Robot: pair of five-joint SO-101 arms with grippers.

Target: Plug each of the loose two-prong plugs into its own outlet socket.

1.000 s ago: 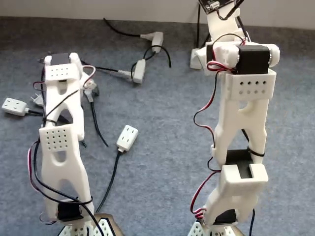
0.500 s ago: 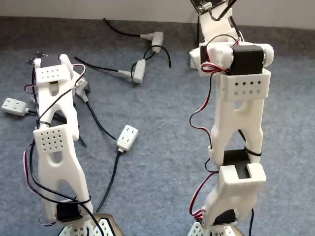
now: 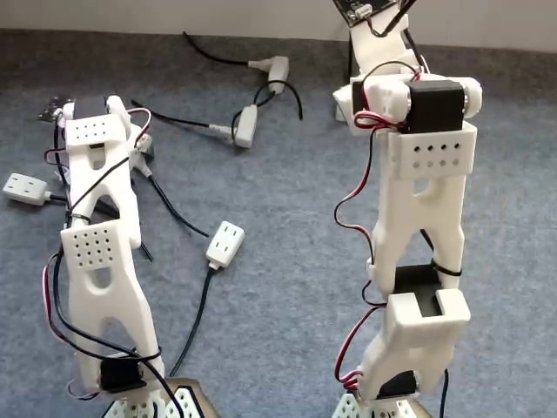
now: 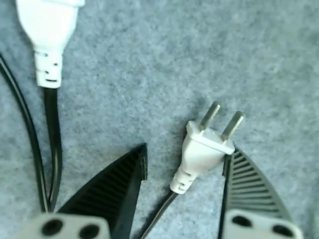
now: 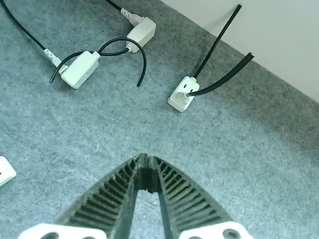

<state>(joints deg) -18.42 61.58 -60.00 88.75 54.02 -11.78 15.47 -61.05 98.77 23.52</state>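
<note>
Left gripper (image 4: pixel 188 158) is straddling a loose plug (image 4: pixel 204 147), fingers (image 4: pixel 119 184) released wide, probably lining up a grasp. Right gripper (image 5: pixel 148 163) is hanging clenched on nothing, seemingly waiting.

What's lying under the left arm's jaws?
A white two-prong plug on grey carpet, between the open jaws. Its black cord runs back beneath the arm, so where it leads is hidden.

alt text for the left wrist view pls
A white two-prong plug lies on grey carpet between the open dark fingers of the left end effector, nearer one finger, with its prongs pointing away from the camera. Another white cord end with a black cable lies farther off.
</note>
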